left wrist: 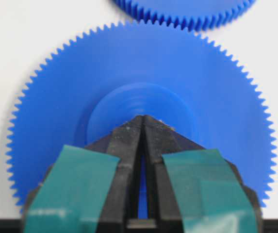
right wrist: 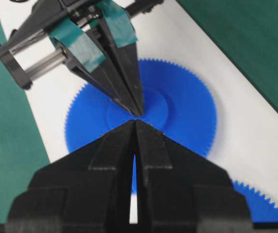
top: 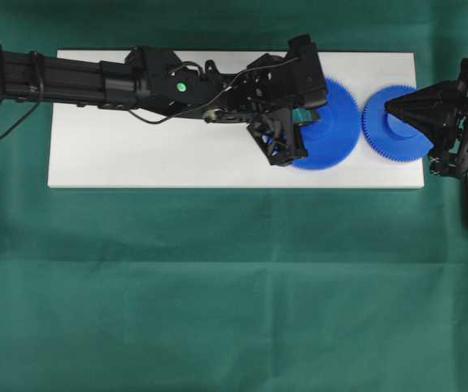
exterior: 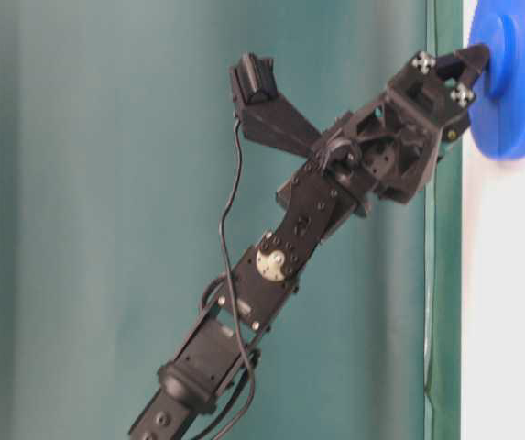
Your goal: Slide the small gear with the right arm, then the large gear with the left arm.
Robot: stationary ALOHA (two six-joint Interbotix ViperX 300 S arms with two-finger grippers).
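The large gear (top: pixel 336 135) lies flat on the white board (top: pixel 135 155), and the small gear (top: pixel 401 135) sits just to its right with a narrow gap between their teeth. My left gripper (top: pixel 311 116), with teal bands, is shut and its tips (left wrist: pixel 142 118) rest on the large gear's (left wrist: pixel 139 68) raised hub. My right gripper (top: pixel 388 106) is shut too, its point on the small gear's hub (exterior: pixel 500 41). In the right wrist view the right gripper (right wrist: pixel 134 122) points at the left gripper's fingers (right wrist: pixel 129 92) over the large gear (right wrist: pixel 187 111). Neither gripper holds anything.
The board lies on a green cloth (top: pixel 234 286) that covers the table. The left arm (top: pixel 95 82) stretches along the board's far edge. The board's right end (top: pixel 420 175) is close beside the small gear. The board's left half is bare.
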